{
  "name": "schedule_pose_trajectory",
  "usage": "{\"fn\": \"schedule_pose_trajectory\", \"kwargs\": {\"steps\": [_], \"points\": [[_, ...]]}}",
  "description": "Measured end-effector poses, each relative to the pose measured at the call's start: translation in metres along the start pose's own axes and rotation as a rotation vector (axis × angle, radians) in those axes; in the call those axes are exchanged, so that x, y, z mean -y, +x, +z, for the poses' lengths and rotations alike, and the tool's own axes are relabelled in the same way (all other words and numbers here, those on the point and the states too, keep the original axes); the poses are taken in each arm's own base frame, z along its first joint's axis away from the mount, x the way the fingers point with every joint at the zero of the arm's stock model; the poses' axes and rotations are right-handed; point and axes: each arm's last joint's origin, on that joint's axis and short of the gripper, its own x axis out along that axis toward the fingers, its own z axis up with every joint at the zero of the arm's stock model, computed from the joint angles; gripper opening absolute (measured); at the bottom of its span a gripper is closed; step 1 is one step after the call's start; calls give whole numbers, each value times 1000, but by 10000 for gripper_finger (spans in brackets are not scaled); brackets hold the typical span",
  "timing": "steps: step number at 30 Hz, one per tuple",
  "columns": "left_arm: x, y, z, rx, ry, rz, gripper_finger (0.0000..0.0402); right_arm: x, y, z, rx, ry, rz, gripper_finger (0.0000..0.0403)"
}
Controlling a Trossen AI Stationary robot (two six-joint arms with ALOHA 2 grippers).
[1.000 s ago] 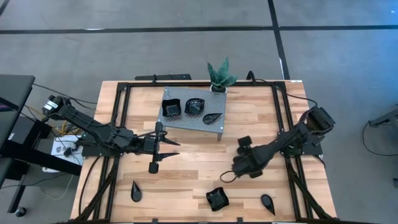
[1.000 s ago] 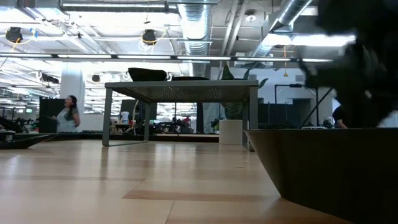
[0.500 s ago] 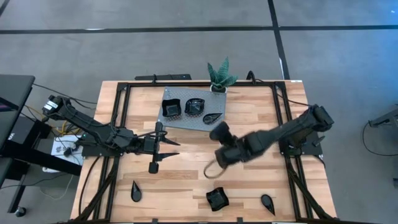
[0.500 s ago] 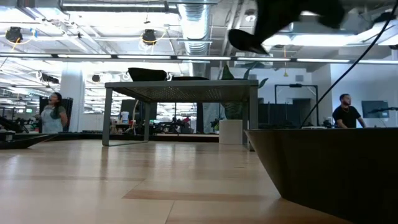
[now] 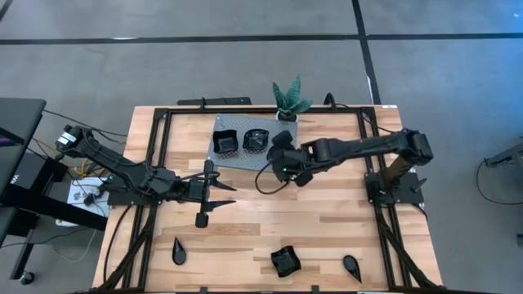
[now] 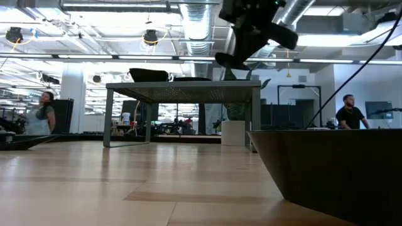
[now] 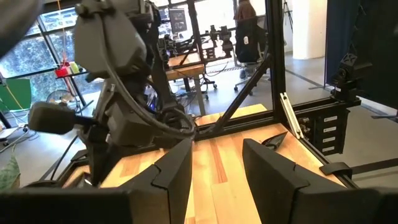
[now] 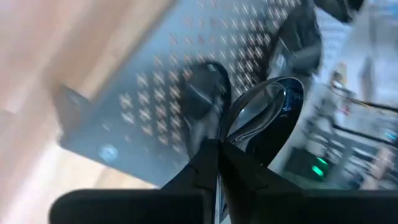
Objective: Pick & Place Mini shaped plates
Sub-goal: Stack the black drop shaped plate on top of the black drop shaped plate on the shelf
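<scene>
My right gripper (image 5: pixel 283 166) hangs over the near right part of the grey perforated stand (image 5: pixel 233 161), shut on a glossy black teardrop plate (image 8: pixel 264 115), which the low view shows as the plate (image 6: pixel 231 61) above the stand top (image 6: pixel 182 84). On the stand rest a square plate (image 5: pixel 225 143) and a roundish plate (image 5: pixel 257 140). Flat on the wood lie a teardrop plate (image 5: pixel 178 250), a square plate (image 5: pixel 285 261) and another teardrop plate (image 5: pixel 351 265). My left gripper (image 5: pixel 225 189) waits open over the table's left half, touching nothing. My right gripper pinches the teardrop plate by its rim (image 8: pixel 231 138) between the two fingers (image 8: pixel 208 163). The plate is lifted clear and sticks out beyond the fingertips, tilted, above the stand's top. In the low view it hangs just under the gripper (image 6: pixel 246 37).
A green potted plant (image 5: pixel 288 98) stands at the stand's far right corner. Black frame rails (image 5: pixel 159 155) run along the table's left, right and far sides. The square plate (image 6: pixel 326 176) sits close in front of the low camera. People show in the room behind.
My right gripper has risen from low over the table's near right part and swung toward the far edge and leftward, carrying the plate up to the stand's near right corner. It has stayed shut on the plate throughout.
</scene>
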Motion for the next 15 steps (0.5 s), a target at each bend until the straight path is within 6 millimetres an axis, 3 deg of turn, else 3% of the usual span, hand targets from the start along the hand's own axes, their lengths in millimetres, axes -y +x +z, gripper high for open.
{"fn": "schedule_pose_trajectory", "kwargs": {"steps": [15], "points": [[0, 0, 0, 0, 0, 0, 144, 0, 26, 1, -20, 31, 79, 13]]}}
